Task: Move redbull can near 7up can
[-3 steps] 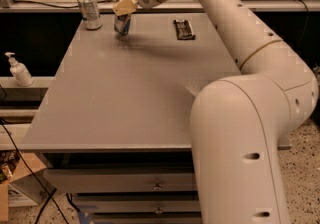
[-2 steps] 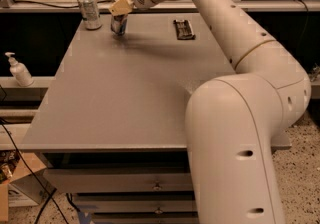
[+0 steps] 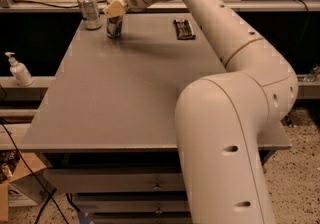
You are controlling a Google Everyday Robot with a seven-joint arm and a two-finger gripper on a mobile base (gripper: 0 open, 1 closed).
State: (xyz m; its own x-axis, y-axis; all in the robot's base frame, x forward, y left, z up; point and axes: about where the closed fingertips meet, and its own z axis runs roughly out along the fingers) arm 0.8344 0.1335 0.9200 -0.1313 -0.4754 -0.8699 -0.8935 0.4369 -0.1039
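The redbull can (image 3: 114,26), slim, silver and blue, stands upright on the grey table (image 3: 125,93) near its far left corner. Its top is covered by my gripper (image 3: 115,10), whose tan fingers are opening around it from above. The 7up can (image 3: 89,9), wider and silver-grey with faint green marks, stands upright at the far left edge. It is a short gap to the left of and behind the redbull can, not touching it.
A dark flat packet (image 3: 183,29) lies at the far middle of the table. My white arm (image 3: 230,118) crosses the right side of the view. A white pump bottle (image 3: 19,69) stands on a lower shelf at left. Drawers sit under the table.
The gripper and the redbull can have shifted a little to the left, closer to the 7up can. The 7up can and the packet have not moved.
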